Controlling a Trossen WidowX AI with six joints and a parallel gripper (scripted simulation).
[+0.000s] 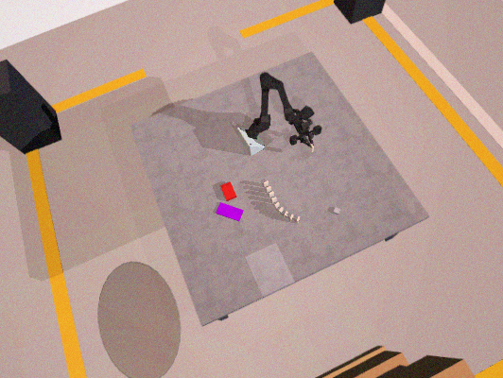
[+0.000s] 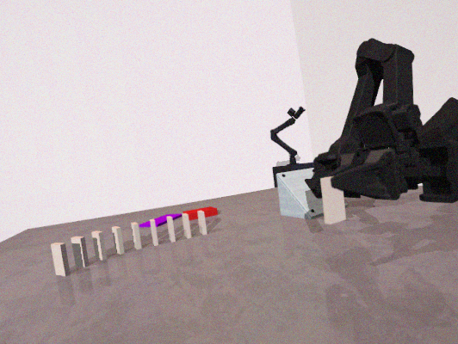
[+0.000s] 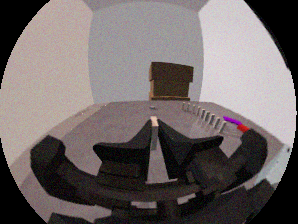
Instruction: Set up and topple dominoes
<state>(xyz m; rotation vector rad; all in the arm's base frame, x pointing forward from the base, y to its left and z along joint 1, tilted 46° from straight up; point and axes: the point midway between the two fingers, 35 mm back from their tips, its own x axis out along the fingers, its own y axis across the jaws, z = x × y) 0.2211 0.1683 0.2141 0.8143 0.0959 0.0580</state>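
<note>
My gripper is shut on a pale domino. The held domino is upright, low over the table on the arm's side, well apart from the row; whether its foot touches the table I cannot tell. Several pale dominoes stand upright in a curved row. The row's end nearest the arm is one domino, and the far end is another domino. In the wrist view the row runs off to the right of the fingers.
A red block and a purple block lie beside the row. A small pale block lies on the row's other side. A light blue bracket stands by the arm's base.
</note>
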